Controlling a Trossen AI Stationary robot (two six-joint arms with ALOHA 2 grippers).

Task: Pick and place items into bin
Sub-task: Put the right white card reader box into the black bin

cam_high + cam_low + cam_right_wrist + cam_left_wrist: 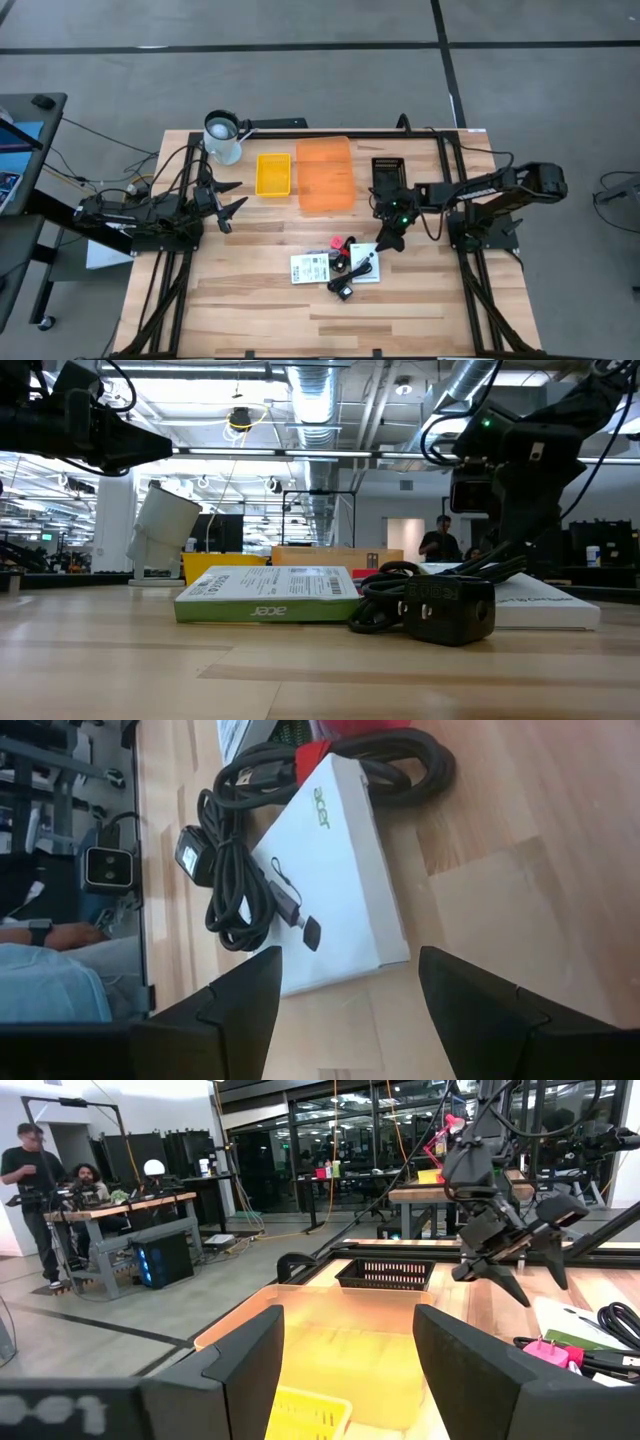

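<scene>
Wooden table (250, 300), centre frame in the high view. White boxes (312, 268) and black cables (350, 272) lie lower centre. Right gripper (388, 240) hovers beside them, fingers wide, empty. Left gripper (228, 206) at left, wide, empty. Orange bin (325, 175) above.

Bright, even overhead light; soft shadows.

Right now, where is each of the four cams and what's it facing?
High: overhead, straight down; left gripper, right gripper, translucent orange plastic bin.
Low: table height, level across; flat white Acer box, black power adapter, both arms overhead.
Left wrist: own open fingers, facing the bin and right gripper.
Right wrist: own open fingers, facing a second white Acer box.
Shared: adapter, low and right wrist.
</scene>
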